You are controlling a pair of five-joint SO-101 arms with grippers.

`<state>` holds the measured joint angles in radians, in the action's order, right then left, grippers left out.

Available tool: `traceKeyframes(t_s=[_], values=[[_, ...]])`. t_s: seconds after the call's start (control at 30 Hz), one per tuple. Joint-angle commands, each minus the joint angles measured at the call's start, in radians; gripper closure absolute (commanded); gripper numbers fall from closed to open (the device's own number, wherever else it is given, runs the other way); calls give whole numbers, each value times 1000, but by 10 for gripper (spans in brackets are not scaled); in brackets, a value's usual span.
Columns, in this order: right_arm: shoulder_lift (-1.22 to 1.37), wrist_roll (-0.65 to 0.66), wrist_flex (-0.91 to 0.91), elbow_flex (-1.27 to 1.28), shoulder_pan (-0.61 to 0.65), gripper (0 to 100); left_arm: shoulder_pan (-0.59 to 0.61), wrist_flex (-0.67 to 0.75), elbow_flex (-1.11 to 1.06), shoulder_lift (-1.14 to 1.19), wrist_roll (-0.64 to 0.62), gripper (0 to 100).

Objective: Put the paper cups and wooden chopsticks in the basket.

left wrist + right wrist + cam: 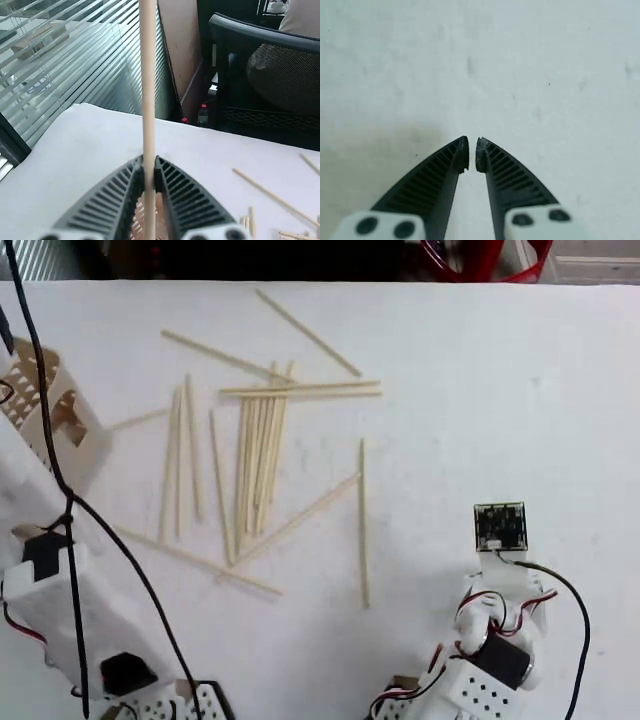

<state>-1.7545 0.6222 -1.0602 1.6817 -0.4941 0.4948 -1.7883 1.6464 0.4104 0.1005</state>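
The left gripper [149, 170] is clamped tight on 1 wooden chopstick [147, 75], its 2 ribbed black fingers [117, 197] pressed against the stick from either side; the stick runs straight out past the fingertips and out of the left wrist view; past it, window blinds and a black mesh chair stand beyond the table's edge. In the high view the left arm [70, 620] lies along the near left of the white table [480, 390], with a white latticed basket [60, 420] at the left edge just beyond it; a black cable crosses both. The remaining chopsticks [255, 455] lie in a loose scatter over the middle of the table, one reaching right up to the basket; a tight sheaf lies side by side at the centre, with 2 more laid across its far end; others fan out at angles around it; 1 stick [363, 520] lies alone on the side towards the right arm [495, 640], which sits at the near right of the table. The right gripper [472, 152] holds nothing; its fingertips are drawn almost together, a thin slit between them, over bare tabletop.
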Motion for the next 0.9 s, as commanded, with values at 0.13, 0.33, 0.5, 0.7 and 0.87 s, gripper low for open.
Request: traceKeyframes(t_s=[0.13, 0.33, 0.5, 0.7, 0.87], values=[[-1, -2, 4, 11, -5, 954, -36, -2, -609, -292, -5, 983], [-1, -2, 4, 11, -5, 954, -79, 236, -1100, -740, 51, 982], [-1, -2, 4, 11, -8, 954, -30, 580, -1516, -1023, 87, 982], [-1, -2, 4, 11, -10, 954, 56, 1169, -1926, -1101, 32, 982], [-1, -2, 4, 11, -8, 954, 67, 1382, -2093, -1101, 8, 982]])
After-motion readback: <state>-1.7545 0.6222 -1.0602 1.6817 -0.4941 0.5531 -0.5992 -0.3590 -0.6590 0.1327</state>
